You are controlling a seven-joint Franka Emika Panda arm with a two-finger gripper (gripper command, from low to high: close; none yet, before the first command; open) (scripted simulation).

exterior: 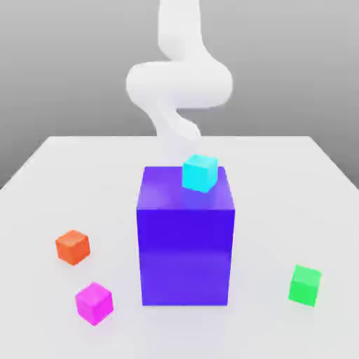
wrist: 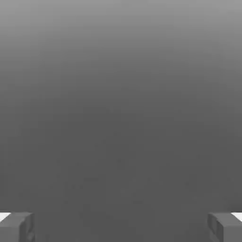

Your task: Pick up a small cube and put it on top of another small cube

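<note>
Opening step, nothing grasped yet: gripper [wrist: 121, 227] spread wide and empty, magenta-pink small cube [exterior: 94, 303] untouched at lower left of exterior view beside orange cube [exterior: 72, 247], next move likely calling for descent over it before closing.

White tabletop [exterior: 42, 182], plain grey backdrop behind, soft even light

Big purple-blue block [exterior: 185, 245] mid-table [exterior: 42, 182]; orange cube [exterior: 72, 247], green cube [exterior: 306, 285] beside
</note>
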